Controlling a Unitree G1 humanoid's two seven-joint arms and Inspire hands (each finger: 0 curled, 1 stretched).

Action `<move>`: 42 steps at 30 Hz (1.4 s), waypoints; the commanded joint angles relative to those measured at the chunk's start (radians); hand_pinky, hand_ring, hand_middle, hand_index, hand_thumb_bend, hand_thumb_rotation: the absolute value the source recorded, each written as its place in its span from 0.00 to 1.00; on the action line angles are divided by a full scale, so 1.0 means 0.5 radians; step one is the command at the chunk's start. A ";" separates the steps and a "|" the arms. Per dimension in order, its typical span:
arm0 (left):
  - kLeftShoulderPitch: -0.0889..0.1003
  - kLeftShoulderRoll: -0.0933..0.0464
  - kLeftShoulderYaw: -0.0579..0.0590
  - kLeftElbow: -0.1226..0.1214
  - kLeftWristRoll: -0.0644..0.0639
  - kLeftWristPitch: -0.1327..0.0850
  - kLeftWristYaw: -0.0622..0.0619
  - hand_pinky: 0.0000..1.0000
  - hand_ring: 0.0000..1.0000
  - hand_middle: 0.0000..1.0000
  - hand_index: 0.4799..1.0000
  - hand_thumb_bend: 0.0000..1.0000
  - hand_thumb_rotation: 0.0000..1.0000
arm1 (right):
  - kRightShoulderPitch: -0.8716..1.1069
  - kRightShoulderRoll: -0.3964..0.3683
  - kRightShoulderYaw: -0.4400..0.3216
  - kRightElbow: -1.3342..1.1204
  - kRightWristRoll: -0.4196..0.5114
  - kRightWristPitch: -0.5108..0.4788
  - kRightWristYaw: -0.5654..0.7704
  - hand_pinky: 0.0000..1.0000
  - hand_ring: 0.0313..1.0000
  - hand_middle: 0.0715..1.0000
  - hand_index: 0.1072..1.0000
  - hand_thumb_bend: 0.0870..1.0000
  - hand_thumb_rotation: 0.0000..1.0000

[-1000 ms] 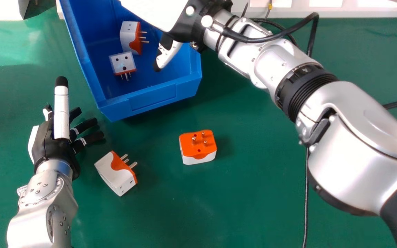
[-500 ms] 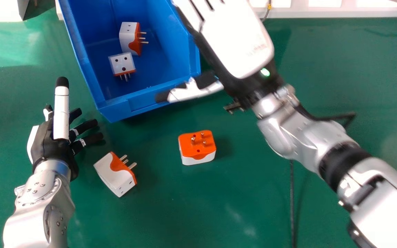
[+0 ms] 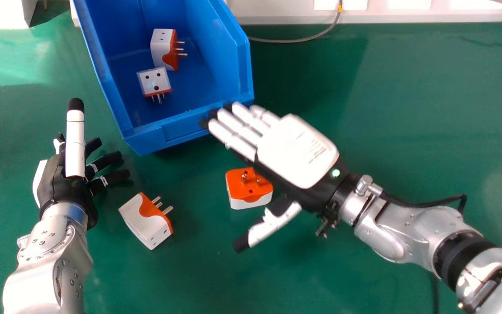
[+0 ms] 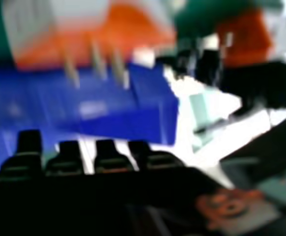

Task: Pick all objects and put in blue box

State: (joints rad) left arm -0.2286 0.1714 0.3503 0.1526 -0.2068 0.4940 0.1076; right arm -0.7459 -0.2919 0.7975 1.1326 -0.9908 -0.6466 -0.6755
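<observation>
Plug adapter (image 3: 249, 192), right hand (image 3: 296, 152) above, fingers (image 3: 233, 140) straight, thumb (image 3: 270, 227) outstretched

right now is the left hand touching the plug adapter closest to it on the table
Apart. The head view shows a strip of green tabletop between the left hand and that plug adapter.
</observation>
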 commanded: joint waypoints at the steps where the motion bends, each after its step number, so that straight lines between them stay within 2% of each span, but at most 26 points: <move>1: 0.053 -0.021 0.006 0.005 -0.009 0.049 0.011 0.65 0.76 0.90 0.99 0.84 0.93 | 0.006 -0.017 -0.045 -0.027 0.064 -0.023 0.069 0.91 0.99 0.99 0.99 0.95 0.91; 5: 0.071 -0.016 0.006 -0.018 -0.006 0.060 0.009 0.66 0.76 0.90 0.99 0.84 0.93 | 0.038 0.012 -0.033 -0.029 0.040 0.012 0.081 0.93 0.99 0.99 0.98 0.97 0.93; 8: 0.094 -0.018 0.005 -0.078 -0.011 0.089 0.008 0.66 0.76 0.90 0.99 0.84 0.93 | 0.035 0.037 0.012 -0.017 -0.001 0.033 0.146 0.95 0.99 0.98 0.98 0.99 0.95; 13: 0.099 -0.012 0.006 -0.090 -0.008 0.102 0.001 0.66 0.76 0.90 0.99 0.84 0.93 | -0.016 0.019 0.028 -0.022 0.027 0.023 0.407 0.94 0.99 0.98 0.98 0.99 0.96; 16: 0.107 -0.003 0.011 -0.113 -0.013 0.120 -0.007 0.66 0.76 0.90 0.99 0.84 0.93 | -0.016 0.016 0.001 -0.047 0.069 0.054 0.534 0.93 0.98 0.98 0.99 0.98 0.96; 18: 0.112 0.000 0.017 -0.131 -0.020 0.135 -0.016 0.66 0.76 0.90 0.99 0.84 0.93 | -0.006 0.020 -0.015 -0.073 0.093 0.113 0.623 0.91 0.97 0.97 0.99 0.95 0.89; 19: 0.114 0.001 0.018 -0.135 -0.022 0.139 -0.018 0.66 0.76 0.90 0.99 0.84 0.93 | -0.001 0.019 -0.019 -0.087 0.101 0.131 0.650 0.91 0.97 0.97 0.99 0.95 0.89; 20: 0.113 0.001 0.021 -0.133 -0.023 0.138 -0.021 0.66 0.76 0.90 0.99 0.84 0.93 | 0.006 0.023 -0.021 -0.101 0.105 0.163 0.686 0.87 0.96 0.96 0.98 0.88 0.76; 23: 0.111 0.002 0.027 -0.128 -0.025 0.138 -0.025 0.66 0.76 0.90 0.99 0.84 0.93 | 0.026 0.026 -0.024 -0.149 0.110 0.225 0.753 0.86 0.95 0.96 0.98 0.86 0.72; 24: 0.113 0.002 0.028 -0.133 -0.024 0.144 -0.024 0.66 0.76 0.91 0.99 0.84 0.93 | 0.033 0.022 -0.022 -0.173 0.106 0.243 0.772 0.84 0.95 0.95 0.97 0.82 0.66; 27: 0.119 0.000 0.031 -0.163 -0.024 0.166 -0.021 0.66 0.76 0.91 0.99 0.84 0.93 | 0.049 0.005 -0.021 -0.228 0.104 0.266 0.807 0.82 0.94 0.94 0.95 0.79 0.61; 30: 0.123 0.002 0.038 -0.166 -0.025 0.171 -0.025 0.66 0.77 0.91 0.99 0.84 0.93 | 0.051 -0.003 -0.018 -0.233 0.106 0.256 0.820 0.76 0.90 0.90 0.91 0.65 0.43; 31: 0.122 0.002 0.041 -0.163 -0.027 0.169 -0.028 0.66 0.77 0.91 0.99 0.84 0.93 | 0.044 -0.001 -0.014 -0.224 0.103 0.253 0.824 0.76 0.90 0.90 0.91 0.65 0.43; 33: 0.120 0.005 0.046 -0.160 -0.029 0.170 -0.032 0.66 0.77 0.91 0.98 0.84 0.93 | 0.032 0.000 -0.005 -0.219 0.103 0.262 0.838 0.74 0.88 0.88 0.88 0.56 0.30; 34: 0.122 0.003 0.045 -0.166 -0.029 0.173 -0.032 0.66 0.77 0.91 0.98 0.84 0.93 | 0.028 0.000 -0.002 -0.220 0.107 0.267 0.847 0.74 0.88 0.88 0.88 0.56 0.30; 38: 0.130 -0.003 0.041 -0.198 -0.025 0.193 -0.027 0.66 0.76 0.91 0.98 0.84 0.92 | 0.025 0.002 -0.011 -0.210 0.123 0.258 0.821 0.71 0.83 0.84 0.81 0.52 0.12; 42: 0.128 0.001 0.045 -0.196 -0.023 0.200 -0.030 0.66 0.76 0.91 0.99 0.84 0.92 | 0.056 0.019 -0.064 -0.182 0.181 0.212 0.651 0.65 0.76 0.78 0.73 0.51 0.06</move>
State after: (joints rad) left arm -0.1794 0.1701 0.3694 0.0575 -0.2170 0.5776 0.0882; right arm -0.7374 -0.2730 0.7752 1.0174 -0.8941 -0.5638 -0.3281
